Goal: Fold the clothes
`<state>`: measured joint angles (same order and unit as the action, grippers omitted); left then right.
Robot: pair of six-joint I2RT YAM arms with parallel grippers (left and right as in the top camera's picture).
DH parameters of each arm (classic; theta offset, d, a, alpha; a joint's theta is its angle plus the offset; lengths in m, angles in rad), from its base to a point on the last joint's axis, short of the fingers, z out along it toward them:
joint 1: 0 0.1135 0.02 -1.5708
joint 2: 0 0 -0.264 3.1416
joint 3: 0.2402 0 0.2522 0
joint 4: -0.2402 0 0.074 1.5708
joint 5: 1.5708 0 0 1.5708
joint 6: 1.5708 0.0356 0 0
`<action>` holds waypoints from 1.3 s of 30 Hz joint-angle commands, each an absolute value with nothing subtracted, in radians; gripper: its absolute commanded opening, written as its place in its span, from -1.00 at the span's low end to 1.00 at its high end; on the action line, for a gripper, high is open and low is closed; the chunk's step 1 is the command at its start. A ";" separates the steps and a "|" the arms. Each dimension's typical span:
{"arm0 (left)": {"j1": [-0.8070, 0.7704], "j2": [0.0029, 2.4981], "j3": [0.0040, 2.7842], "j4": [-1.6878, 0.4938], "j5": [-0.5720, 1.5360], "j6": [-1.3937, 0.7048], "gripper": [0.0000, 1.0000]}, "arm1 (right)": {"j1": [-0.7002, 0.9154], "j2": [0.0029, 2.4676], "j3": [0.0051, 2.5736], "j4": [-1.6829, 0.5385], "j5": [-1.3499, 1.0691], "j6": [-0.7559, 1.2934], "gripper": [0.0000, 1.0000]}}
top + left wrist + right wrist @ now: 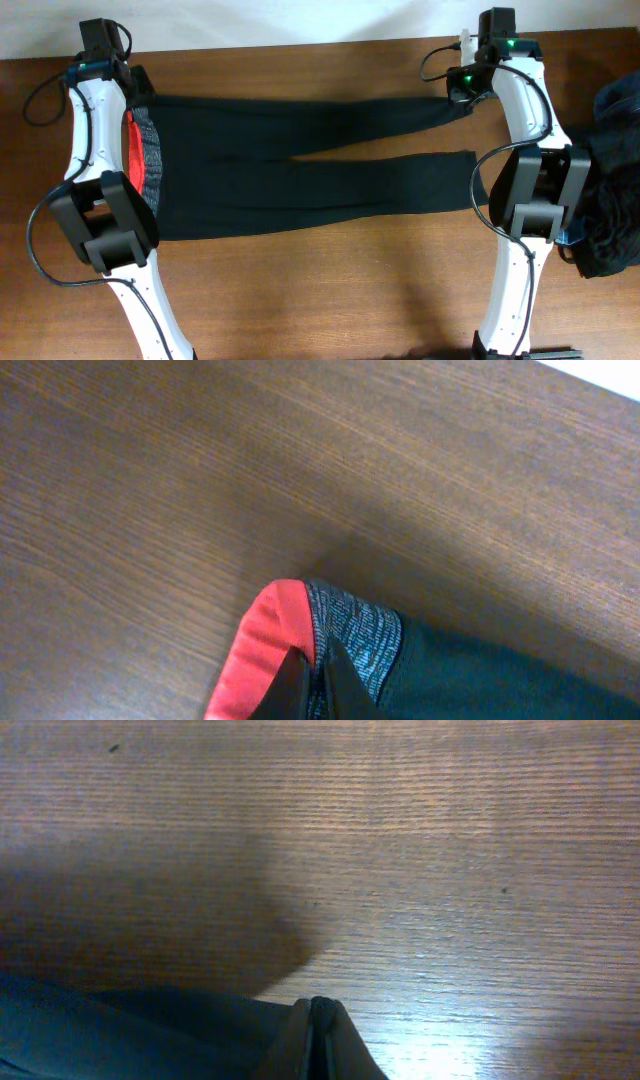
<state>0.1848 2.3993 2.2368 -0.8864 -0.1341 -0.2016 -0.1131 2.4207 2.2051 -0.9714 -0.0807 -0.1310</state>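
Well, the pants [300, 180] are spread across the table [320, 290] with the far side held up off it, waist to the left and legs running off to the right. The left gripper [322, 685] has its fingers pressed shut on the far corner of the waistband [355, 635], right where the red edge [265, 635] curls over. The right gripper [315, 1030] is closed tight too, apparently on the cuff [455, 105] of the far leg, though from its own camera only a sliver of dark cloth reaches the tips.

That thin bite is what worries me; soft fabric like this could slide out on the right as the lifted arms move on, and the fold would collapse on one side. The near leg [400, 195] is held by nobody; it may drag or bunch as the far edge comes over it. Uneven lifting would twist the waist. The heap of denim [615, 190] sits just beside the right arm, near enough to be snagged by a wide swing.
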 commanded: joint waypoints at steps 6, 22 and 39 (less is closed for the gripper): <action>0.196 2.303 2.262 -0.942 -0.083 -0.124 -1.00 | -0.112 2.361 2.228 -1.003 -0.101 -0.154 -0.92; 0.201 2.270 2.262 -1.148 -0.057 -0.095 -1.00 | -0.112 2.239 2.228 -1.139 -0.114 -0.168 -0.92; 0.226 2.172 2.262 -1.281 0.068 -0.088 -1.00 | -0.112 2.210 2.228 -1.244 -0.148 -0.169 -0.92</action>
